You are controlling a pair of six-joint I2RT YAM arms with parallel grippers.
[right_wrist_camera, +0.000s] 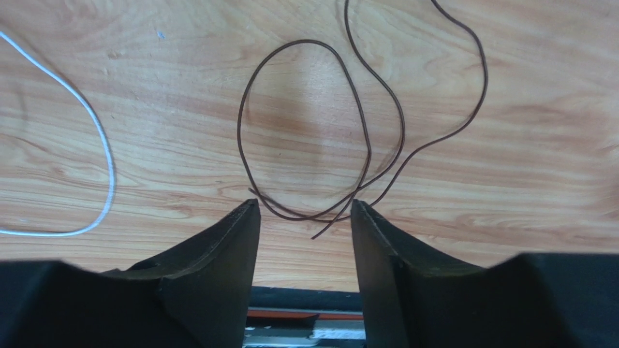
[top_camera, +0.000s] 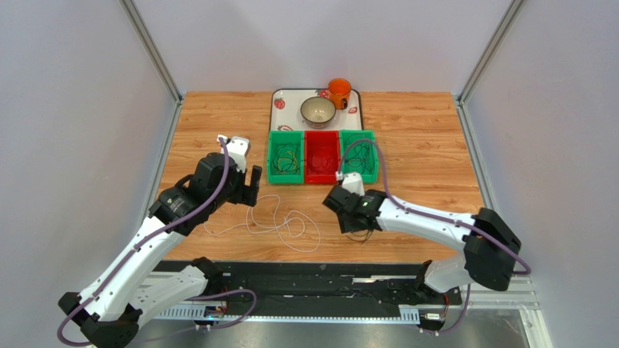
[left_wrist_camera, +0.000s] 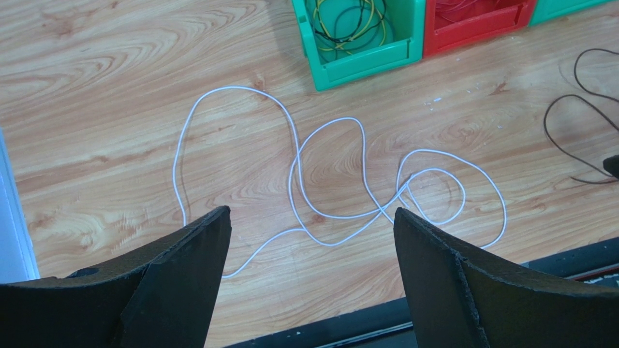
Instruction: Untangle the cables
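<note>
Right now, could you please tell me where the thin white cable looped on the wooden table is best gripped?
Probably the wide left loop of the thin white cable, from straight above: it is one strand lying flat on the wooden table, away from the crossings on the right.

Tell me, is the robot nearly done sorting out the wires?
Partly. Some cables already lie in the left green bin and the red bin. Nothing is gripped: the right gripper stands open over the dark cable, the left gripper open above the white cable. Both lie looped on the table, still to sort.
</note>
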